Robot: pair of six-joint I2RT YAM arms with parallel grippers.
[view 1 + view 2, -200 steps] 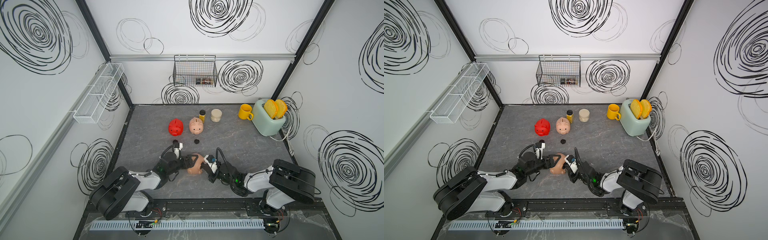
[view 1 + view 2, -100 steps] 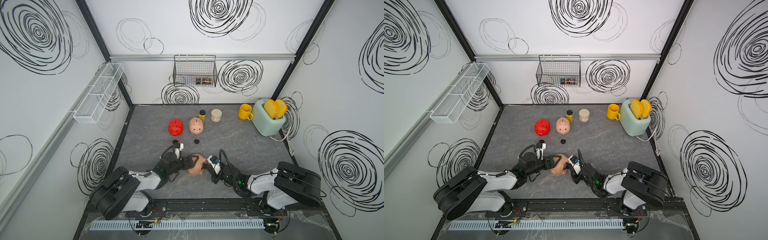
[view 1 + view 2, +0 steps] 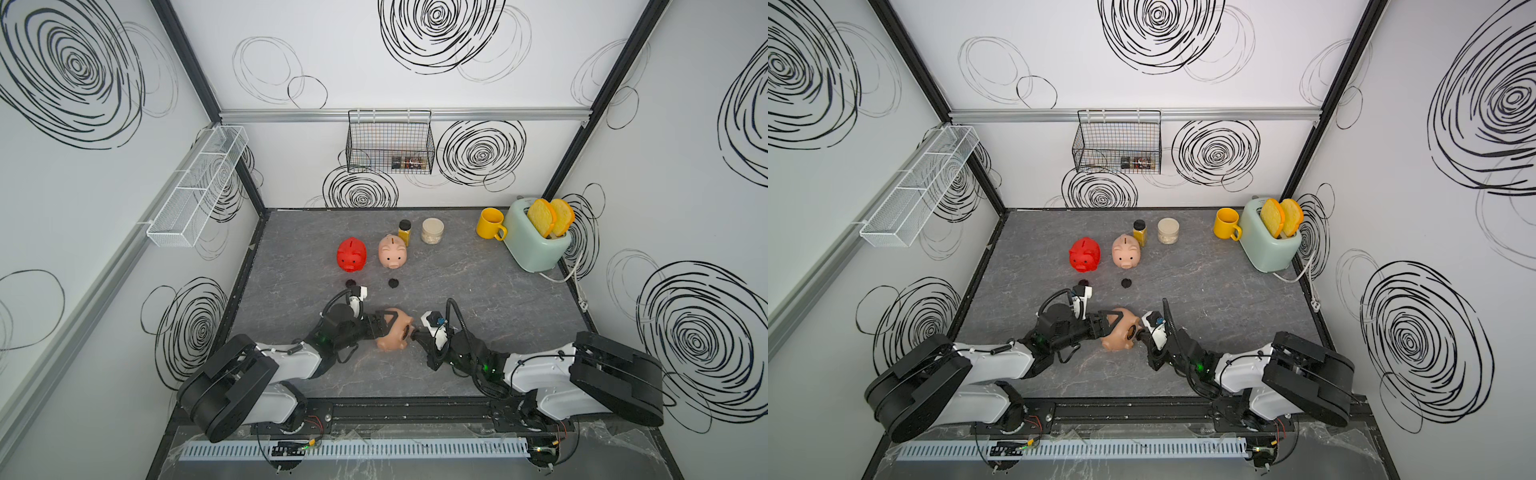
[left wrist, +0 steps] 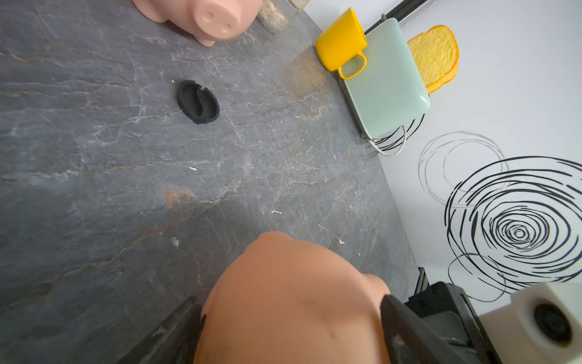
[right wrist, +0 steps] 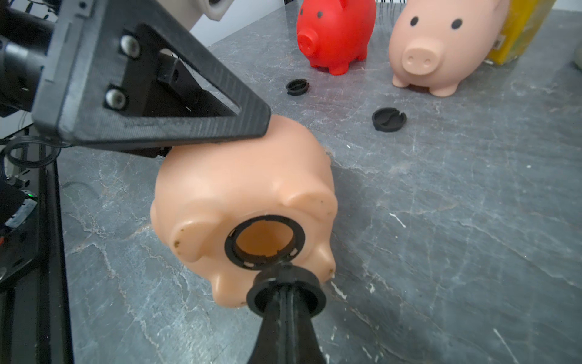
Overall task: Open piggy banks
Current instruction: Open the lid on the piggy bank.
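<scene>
The left fingers (image 5: 157,104) are seemingly clamping the peach-tan piggy bank (image 5: 242,189) on its side at the counter's (image 5: 472,220) near middle, while the right fingers (image 5: 283,334) are pinching its black plug (image 5: 263,297) just clear of the belly hole (image 5: 264,241) (probably the last pig), needing a set-down next.

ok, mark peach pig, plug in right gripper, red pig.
peach pig (image 5: 245,189): right wrist view, body.
held plug (image 5: 256,297): right wrist view, rim.
red pig (image 3: 351,254): a top view, back.

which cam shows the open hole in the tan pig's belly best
The right wrist view: the belly hole faces the camera, ringed in black and open, with the plug out in front of it. In a top view it is only a small dark ring. The left wrist view shows just the tan pig's back.
</scene>
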